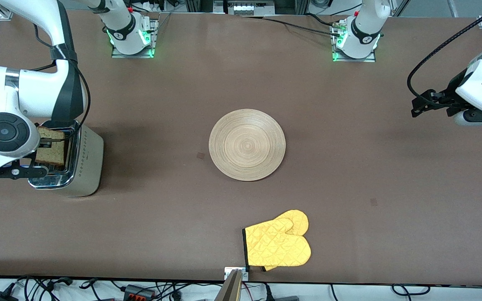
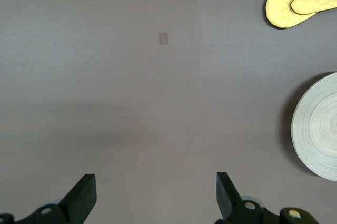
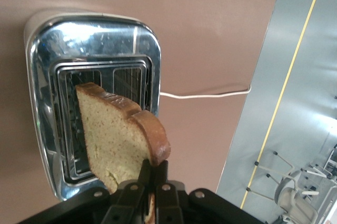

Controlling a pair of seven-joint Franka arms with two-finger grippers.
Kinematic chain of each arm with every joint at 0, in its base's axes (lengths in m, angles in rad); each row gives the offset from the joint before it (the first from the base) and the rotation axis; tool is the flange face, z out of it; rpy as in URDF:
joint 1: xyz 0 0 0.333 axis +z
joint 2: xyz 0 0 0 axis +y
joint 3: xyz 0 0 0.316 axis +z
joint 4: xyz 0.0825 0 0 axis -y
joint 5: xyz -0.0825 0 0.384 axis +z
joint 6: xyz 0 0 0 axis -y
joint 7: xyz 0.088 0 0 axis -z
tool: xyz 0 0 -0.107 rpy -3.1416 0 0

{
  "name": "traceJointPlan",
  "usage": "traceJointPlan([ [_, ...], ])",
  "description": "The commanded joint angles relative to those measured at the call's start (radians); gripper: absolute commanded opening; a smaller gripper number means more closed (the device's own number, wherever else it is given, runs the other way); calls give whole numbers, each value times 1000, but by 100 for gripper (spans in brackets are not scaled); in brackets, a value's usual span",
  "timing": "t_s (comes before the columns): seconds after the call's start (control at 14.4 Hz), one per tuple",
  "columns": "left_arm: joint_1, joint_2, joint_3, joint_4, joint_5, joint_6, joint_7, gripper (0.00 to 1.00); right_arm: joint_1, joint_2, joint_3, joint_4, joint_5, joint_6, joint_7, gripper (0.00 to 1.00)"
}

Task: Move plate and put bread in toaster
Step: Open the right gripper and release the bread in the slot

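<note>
I have the right claw [image 3: 150,182] pinched tight on one edge of the bread [image 3: 118,137], holding the slice on edge directly over the toaster [image 1: 85,161]. In the right wrist view the slice hangs above the chrome top with the two slots under it, and its lower part looks close to a slot mouth, though I cannot tell whether it has entered. The toaster stands at the right arm's end of the worktop [image 1: 349,167], its white cord [image 3: 205,95] trailing off across the brown surface.

My left claw [image 2: 155,197] waits in the air over bare worktop at the left arm's end, its two fingers spread wide with nothing between them. Its wrist view looks down on the brown surface, with the plate's rim at one edge.

The plate [image 1: 247,144] sits flat near the middle of the worktop, well apart from the toaster. A yellow oven mitt [image 1: 278,242] lies nearer the front camera than the plate, by the worktop's edge.
</note>
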Motion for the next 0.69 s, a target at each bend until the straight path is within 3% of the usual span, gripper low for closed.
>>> traceJointPlan([
  [0.0,-9,3,5,22,-10,-6,-5,100,-2,4,3,-8,-3,33,26,0],
  [0.62,-7,3,-15,25,-4,-11,-7,100,-5,11,5,-40,57,33,56,0],
])
